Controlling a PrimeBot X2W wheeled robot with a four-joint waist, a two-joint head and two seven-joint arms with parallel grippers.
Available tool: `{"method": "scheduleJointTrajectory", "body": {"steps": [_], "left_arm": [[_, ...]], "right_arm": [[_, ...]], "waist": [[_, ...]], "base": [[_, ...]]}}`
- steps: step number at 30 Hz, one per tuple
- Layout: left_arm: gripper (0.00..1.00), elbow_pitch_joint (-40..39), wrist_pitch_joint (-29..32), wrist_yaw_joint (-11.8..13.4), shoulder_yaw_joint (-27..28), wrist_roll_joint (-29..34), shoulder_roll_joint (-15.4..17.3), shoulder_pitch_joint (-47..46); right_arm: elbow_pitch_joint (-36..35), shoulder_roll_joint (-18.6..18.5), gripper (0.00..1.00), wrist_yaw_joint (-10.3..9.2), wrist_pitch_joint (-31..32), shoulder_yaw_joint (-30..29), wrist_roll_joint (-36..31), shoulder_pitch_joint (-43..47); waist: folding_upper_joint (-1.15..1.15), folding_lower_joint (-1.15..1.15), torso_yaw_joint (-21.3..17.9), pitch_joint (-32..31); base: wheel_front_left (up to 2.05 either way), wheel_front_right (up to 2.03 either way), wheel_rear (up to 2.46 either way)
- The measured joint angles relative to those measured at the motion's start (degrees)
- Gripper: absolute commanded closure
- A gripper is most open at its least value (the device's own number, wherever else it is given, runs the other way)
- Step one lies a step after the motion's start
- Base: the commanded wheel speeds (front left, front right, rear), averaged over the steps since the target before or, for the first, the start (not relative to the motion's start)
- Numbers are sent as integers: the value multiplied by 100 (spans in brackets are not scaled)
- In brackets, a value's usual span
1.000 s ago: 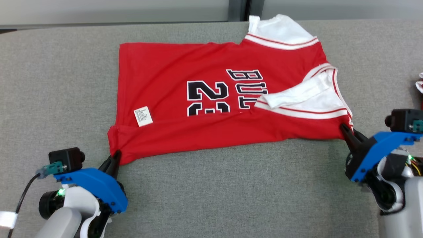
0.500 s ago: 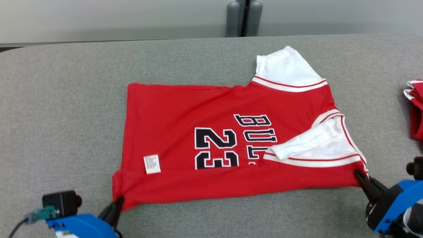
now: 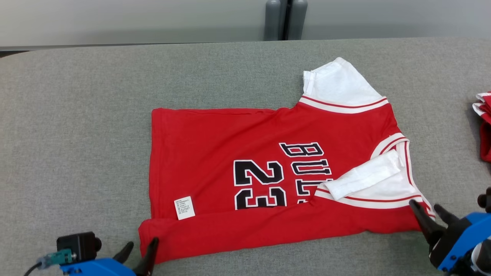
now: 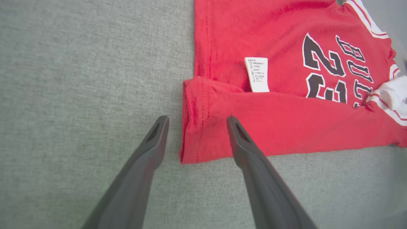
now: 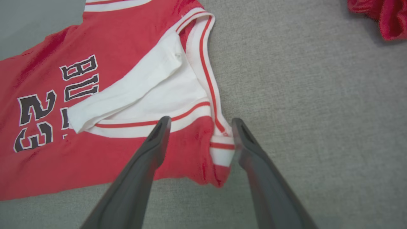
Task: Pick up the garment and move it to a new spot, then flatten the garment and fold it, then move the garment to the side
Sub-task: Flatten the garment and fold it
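Observation:
A red jersey, the garment (image 3: 215,153), lies on the grey table (image 3: 76,115) with white sleeves to the right and black "23" lettering. Its near long edge is folded over itself. My left gripper (image 3: 142,242) is open at the garment's near left corner; in the left wrist view the left gripper (image 4: 197,119) straddles that corner of the garment (image 4: 286,117), with nothing pinched. My right gripper (image 3: 424,205) is open at the near right corner; in the right wrist view the right gripper (image 5: 201,120) stands to either side of the striped hem of the garment (image 5: 111,41).
Another red and white piece of clothing (image 3: 485,130) lies at the table's right edge, also in the right wrist view as a red heap (image 5: 384,19). Two grey posts (image 3: 282,19) stand behind the table's far edge.
Both grippers have opened and let go of the garment's near corners, which now rest on the table. The head camera has tilted, so the whole picture has shifted.

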Motion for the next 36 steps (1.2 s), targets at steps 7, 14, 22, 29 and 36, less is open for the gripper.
{"method": "scheduleJointTrajectory", "body": {"steps": [7,14,22,29,36], "left_arm": [[0,381,-45,-367,21,174,34,-820],[0,1249,129,-588,-123,586,-163,-2429],[0,2420,342,-750,-365,913,-533,-3878],[0,3204,474,-880,-506,1102,-631,-4598],[0,3635,789,-879,-654,1213,-623,-4915]], "right_arm": [[-543,-2,0,0,132,89,-449,-621],[-749,-197,0,0,669,461,-786,-1891],[167,-469,0,0,672,781,-742,-3325],[839,-481,0,0,347,1117,-605,-3846],[1122,-581,0,0,191,1291,-525,-3940]], "waist": [[0,0,-63,105],[0,0,-129,379],[0,1,-217,830],[0,1,-298,1131],[0,0,-351,1251]], "base": [[0,0,0],[0,0,0],[0,0,0],[0,0,0],[0,0,0]]}}
